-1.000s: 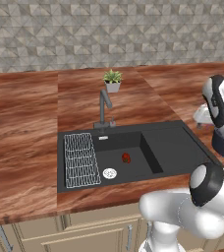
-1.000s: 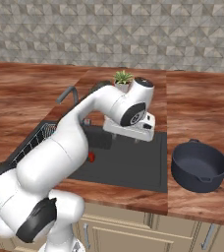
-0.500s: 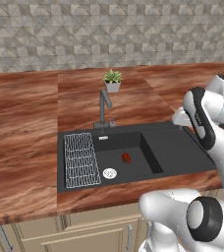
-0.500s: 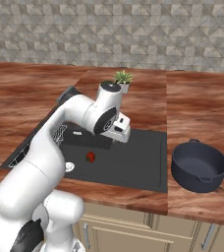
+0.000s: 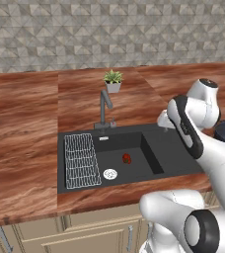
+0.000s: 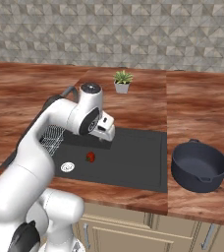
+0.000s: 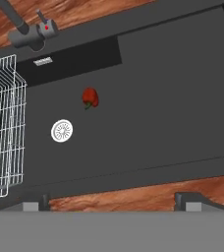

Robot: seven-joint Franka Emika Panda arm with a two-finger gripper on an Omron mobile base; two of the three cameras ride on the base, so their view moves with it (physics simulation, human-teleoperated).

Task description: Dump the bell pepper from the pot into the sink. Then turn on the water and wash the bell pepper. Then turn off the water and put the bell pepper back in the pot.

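Above the sink's flat ledge, the gripper (image 6: 105, 134) hangs with its jaws spread wide, holding and touching nothing. Below it, the bell pepper (image 7: 90, 97) lies on the floor of the sink (image 5: 173, 153), near the drain (image 7: 62, 131). On the counter to the right sits the pot (image 6: 199, 165).

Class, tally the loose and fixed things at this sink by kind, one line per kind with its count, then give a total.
Bell pepper: 1
Pot: 1
Faucet: 1
Wire rack: 1
Drain: 1
Potted plant: 1
Total: 6
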